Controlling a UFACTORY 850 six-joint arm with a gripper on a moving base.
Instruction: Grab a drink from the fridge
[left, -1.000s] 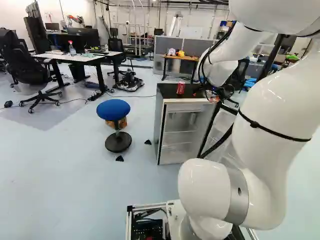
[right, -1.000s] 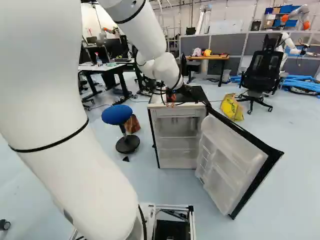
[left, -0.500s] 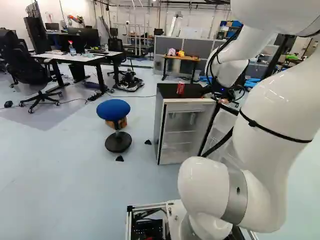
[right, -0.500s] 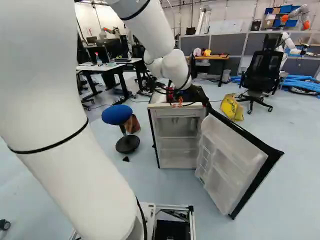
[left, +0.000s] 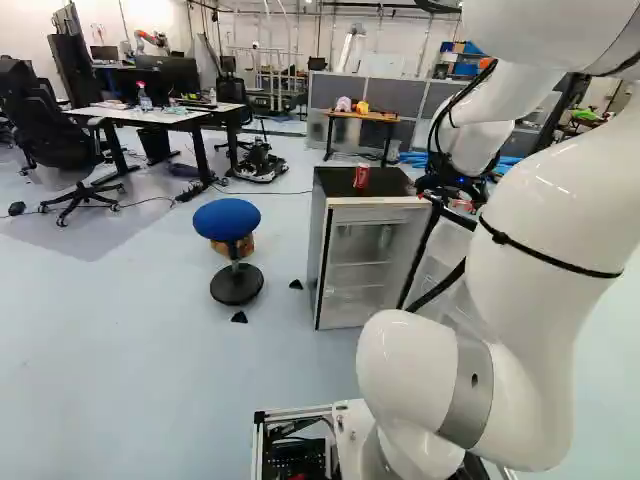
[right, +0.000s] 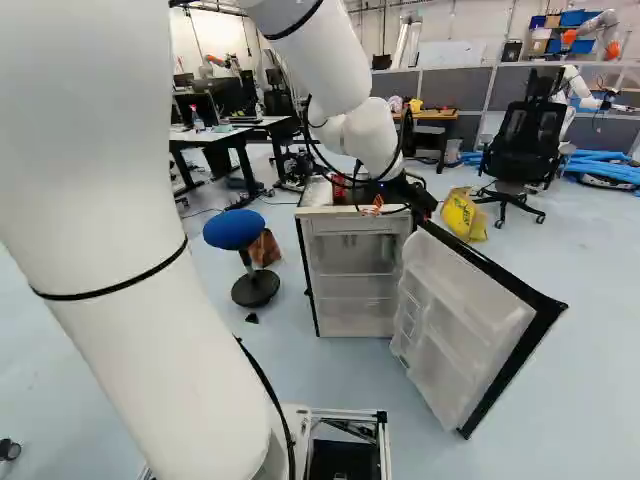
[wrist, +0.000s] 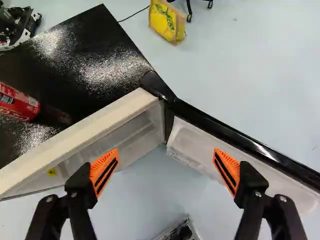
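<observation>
My gripper (right: 378, 205) hangs at the front edge of the fridge (right: 355, 225) in the right base view, near the hinge of its door (right: 480, 315), which is swung out. The wrist view has the gripper (wrist: 165, 170) open, its orange pads far apart and nothing between them; the hinge corner lies ahead. A red can (wrist: 19, 104) stands on the fridge's black top (wrist: 95, 55), off to one side beyond the gripper. The left base view shows the can (left: 361, 176) upright, apart from the gripper. The shelves' contents are hard to make out.
A blue stool (left: 228, 220) stands beside the fridge, with small black pieces on the floor nearby. Behind are a yellow bag (right: 464, 214), an office chair (right: 520, 145) and desks. Another robot (right: 575, 90) stands at the back right.
My arm has swung rightward in both base views, taking the gripper away from the can and along the fridge's front edge toward the door hinge. The can, fridge and base have stayed put.
</observation>
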